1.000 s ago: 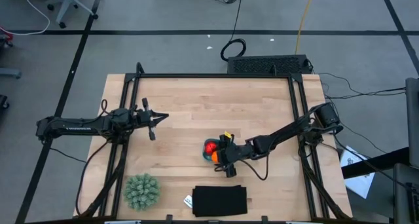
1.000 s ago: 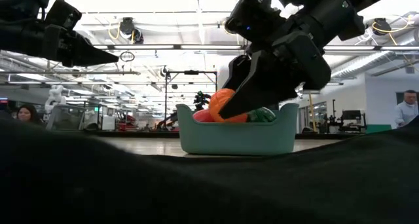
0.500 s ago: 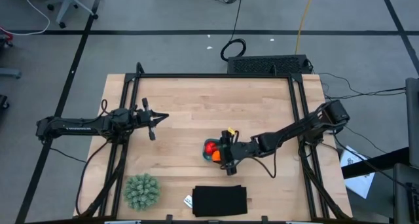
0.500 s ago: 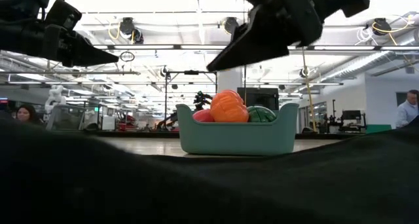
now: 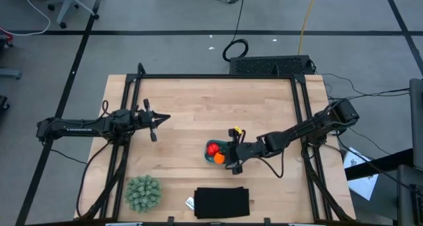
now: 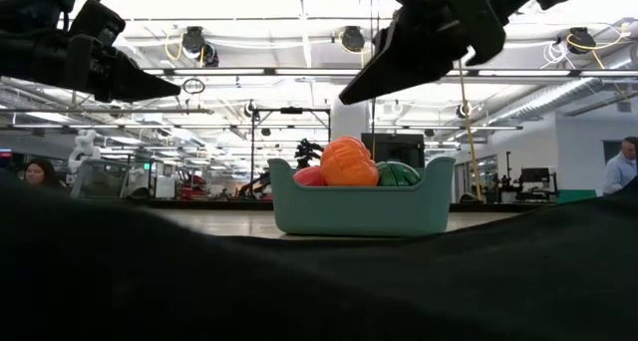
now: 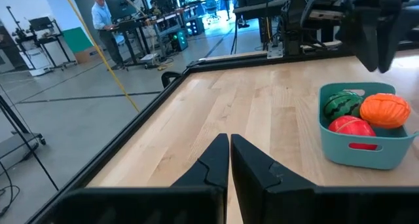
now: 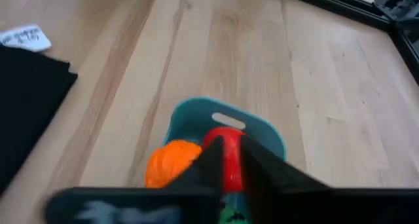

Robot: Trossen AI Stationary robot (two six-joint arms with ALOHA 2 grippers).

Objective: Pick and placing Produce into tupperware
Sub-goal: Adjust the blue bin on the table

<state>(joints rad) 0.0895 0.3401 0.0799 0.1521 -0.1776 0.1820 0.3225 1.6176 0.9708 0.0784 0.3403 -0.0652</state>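
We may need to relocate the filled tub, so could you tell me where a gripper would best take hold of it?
Probably the teal tub by the end wall with the slot handle, coming straight down so one finger slips inside that thin upright rim; the three produce pieces crowd its middle.

Upper counter (image 5: 218, 97) left open; lower frame blocked by spiky ball (image 5: 143, 193), black mat (image 5: 222, 202); tub (image 5: 215, 151) mid-frame overhung by right gripper (image 5: 234, 158).
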